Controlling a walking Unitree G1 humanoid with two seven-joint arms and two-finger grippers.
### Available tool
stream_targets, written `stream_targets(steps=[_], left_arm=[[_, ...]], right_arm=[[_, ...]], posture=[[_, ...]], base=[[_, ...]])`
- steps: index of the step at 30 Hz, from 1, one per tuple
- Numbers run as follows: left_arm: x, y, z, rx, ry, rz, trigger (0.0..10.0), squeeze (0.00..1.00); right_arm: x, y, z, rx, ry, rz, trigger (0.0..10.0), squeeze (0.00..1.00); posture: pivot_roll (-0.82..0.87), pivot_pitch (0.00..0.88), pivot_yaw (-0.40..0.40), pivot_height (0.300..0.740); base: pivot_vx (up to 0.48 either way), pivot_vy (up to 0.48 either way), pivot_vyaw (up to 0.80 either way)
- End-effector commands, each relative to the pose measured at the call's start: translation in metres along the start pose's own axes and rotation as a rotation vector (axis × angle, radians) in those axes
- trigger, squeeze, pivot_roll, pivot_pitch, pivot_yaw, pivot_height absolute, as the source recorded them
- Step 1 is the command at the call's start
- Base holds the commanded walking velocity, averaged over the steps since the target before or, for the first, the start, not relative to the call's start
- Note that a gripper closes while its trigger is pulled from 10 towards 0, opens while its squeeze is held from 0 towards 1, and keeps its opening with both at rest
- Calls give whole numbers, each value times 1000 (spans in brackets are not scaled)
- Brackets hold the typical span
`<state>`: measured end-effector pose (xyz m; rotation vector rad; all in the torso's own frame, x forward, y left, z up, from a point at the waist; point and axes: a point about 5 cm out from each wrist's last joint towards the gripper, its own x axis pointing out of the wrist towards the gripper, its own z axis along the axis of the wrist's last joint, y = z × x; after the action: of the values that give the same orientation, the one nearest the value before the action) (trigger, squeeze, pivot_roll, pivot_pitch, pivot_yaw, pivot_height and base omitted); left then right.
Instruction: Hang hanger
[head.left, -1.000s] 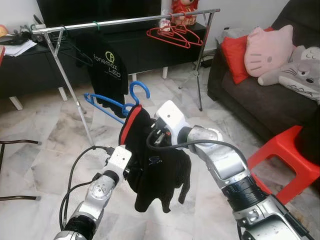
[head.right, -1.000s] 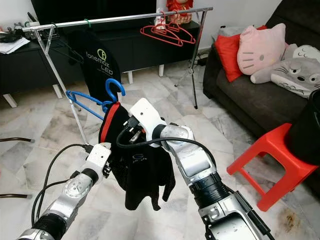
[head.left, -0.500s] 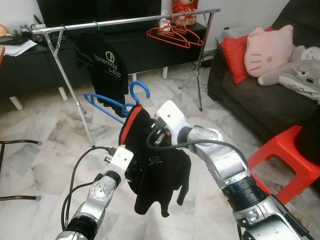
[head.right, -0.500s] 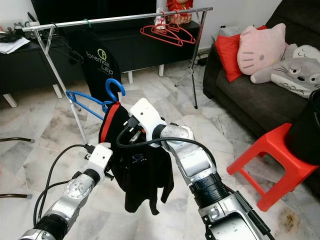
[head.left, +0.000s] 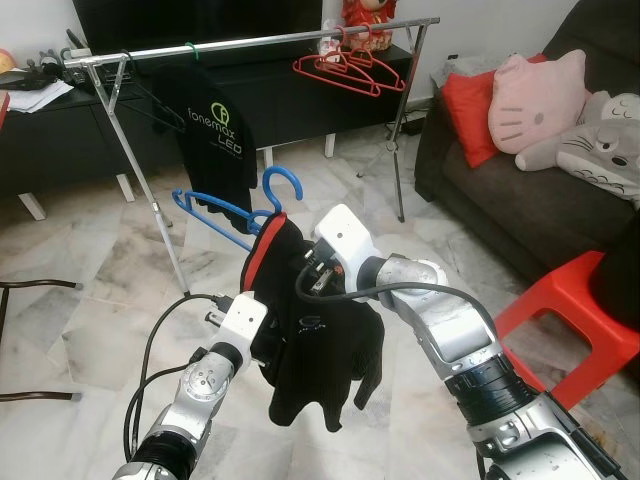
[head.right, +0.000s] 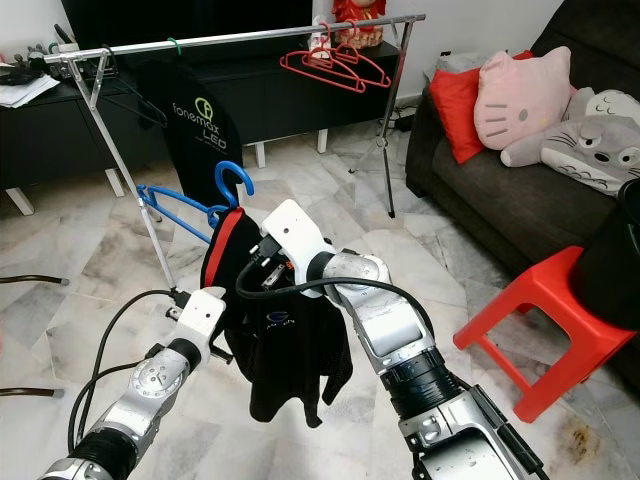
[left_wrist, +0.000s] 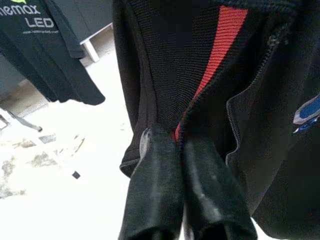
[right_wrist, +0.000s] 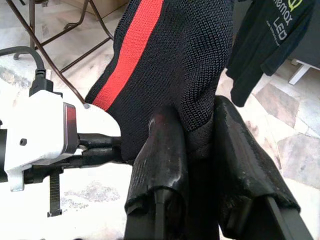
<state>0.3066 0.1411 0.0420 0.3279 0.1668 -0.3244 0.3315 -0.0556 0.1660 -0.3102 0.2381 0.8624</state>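
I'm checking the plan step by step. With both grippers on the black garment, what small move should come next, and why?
Probably lift and carry the blue hanger toward the rail. Both the left gripper and right gripper are shut on the black garment draped on it, and its hook sits well below the rail.

The floor (head.left: 90, 300) is shiny pale marble tiles. A long black low cabinet (head.left: 60, 140) stands by the wall. A dark sofa (head.left: 520, 200) holds a red cushion (head.left: 465, 110) and a pink cat pillow (head.left: 535, 100). A red plastic stool (head.left: 575, 320) stands near it.
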Motion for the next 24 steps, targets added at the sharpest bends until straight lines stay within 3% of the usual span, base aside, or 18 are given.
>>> stream_targets(steps=[1,10,16,23,24], left_arm=[[2,1,0,-6,3,-5,0,0],[0,2,-2,-11,12,1,0,0],[-4,7,-8,3,30,15,0,0],[-6,4,-15,-2,71,6,118,0],[-7,4,-16,0,79,0,3137,0]], right_arm=[[-5,-4,10,-10,-47,-13,0,0],[-16,-12,-2,-29,-15,-12,0,0],[-40,-31,-43,-27,108,-10,0,0],[-58,-28,-76,56,135,95,0,0],[-61,-29,-82,60,157,93,0,0]], posture=[[-76,0,-63,740],[-78,0,-62,740],[-80,0,-62,740],[-86,0,-60,740],[-84,0,-60,740]], base=[[0,0,0],[0,0,0],[0,0,0],[0,0,0],[0,0,0]])
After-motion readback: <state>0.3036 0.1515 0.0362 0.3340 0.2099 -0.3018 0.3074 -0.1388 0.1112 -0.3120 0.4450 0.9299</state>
